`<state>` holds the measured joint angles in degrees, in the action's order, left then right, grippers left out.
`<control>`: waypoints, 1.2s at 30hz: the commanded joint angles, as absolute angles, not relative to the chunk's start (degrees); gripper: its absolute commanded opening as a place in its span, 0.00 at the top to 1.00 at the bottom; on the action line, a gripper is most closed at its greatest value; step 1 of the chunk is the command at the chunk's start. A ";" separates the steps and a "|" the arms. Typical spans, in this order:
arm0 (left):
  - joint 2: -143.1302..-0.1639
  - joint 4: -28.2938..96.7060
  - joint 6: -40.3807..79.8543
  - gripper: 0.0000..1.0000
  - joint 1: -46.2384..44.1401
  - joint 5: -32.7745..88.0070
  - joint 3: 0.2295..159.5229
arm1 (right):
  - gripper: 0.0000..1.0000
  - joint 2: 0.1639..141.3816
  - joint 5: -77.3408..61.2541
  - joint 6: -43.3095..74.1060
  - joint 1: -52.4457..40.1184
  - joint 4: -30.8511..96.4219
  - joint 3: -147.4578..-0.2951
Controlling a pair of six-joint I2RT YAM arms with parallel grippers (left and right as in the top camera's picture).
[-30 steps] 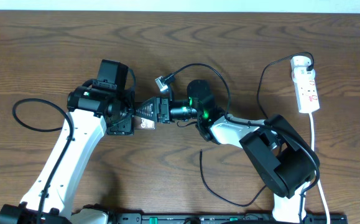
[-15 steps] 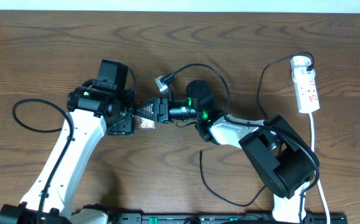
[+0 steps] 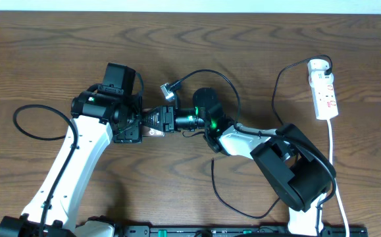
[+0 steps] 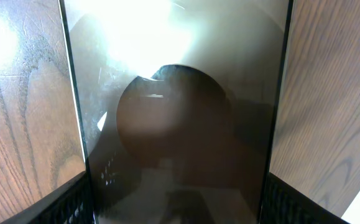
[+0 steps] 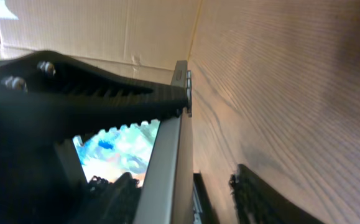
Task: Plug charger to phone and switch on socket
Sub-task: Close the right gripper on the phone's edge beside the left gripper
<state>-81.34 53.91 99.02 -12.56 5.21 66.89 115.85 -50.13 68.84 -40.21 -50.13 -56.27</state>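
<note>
The phone (image 4: 180, 112) fills the left wrist view with its glossy dark face, and my left gripper (image 4: 176, 186) is shut on its two long edges. From overhead only a corner of the phone (image 3: 153, 132) shows beside the left gripper (image 3: 132, 127). My right gripper (image 3: 156, 120) reaches in from the right. Its fingers (image 5: 260, 199) straddle the phone's silver edge (image 5: 167, 168), open, with a strip of wood showing on one side. My right arm's wrist camera sits just behind both grippers. The socket (image 3: 323, 92) lies at the far right.
The right wrist camera's black cable (image 3: 210, 71) arcs over the right arm, and another cable (image 3: 243, 210) lies near the front edge. A black cable loop (image 3: 19, 118) lies left of the left arm. The socket's white cord (image 3: 335, 171) runs toward the front.
My right gripper has slid left up to the phone and its jaws have narrowed around the phone's edge. The left gripper and phone have not moved.
</note>
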 commanded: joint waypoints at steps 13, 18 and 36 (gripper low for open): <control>-81.67 54.11 99.35 0.92 -12.62 4.51 67.57 | 0.69 115.42 -49.41 68.77 -40.80 -50.15 -56.77; -81.67 54.15 99.29 0.93 -12.69 4.51 67.57 | 0.70 115.42 -49.01 68.79 -41.15 -50.17 -56.77; -81.67 54.39 99.11 0.93 -12.73 4.49 67.57 | 0.89 115.42 -49.01 69.47 -41.36 -50.15 -56.77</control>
<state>-81.34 54.02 99.04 -12.56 5.19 66.89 115.85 -49.39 69.63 -40.86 -50.24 -56.27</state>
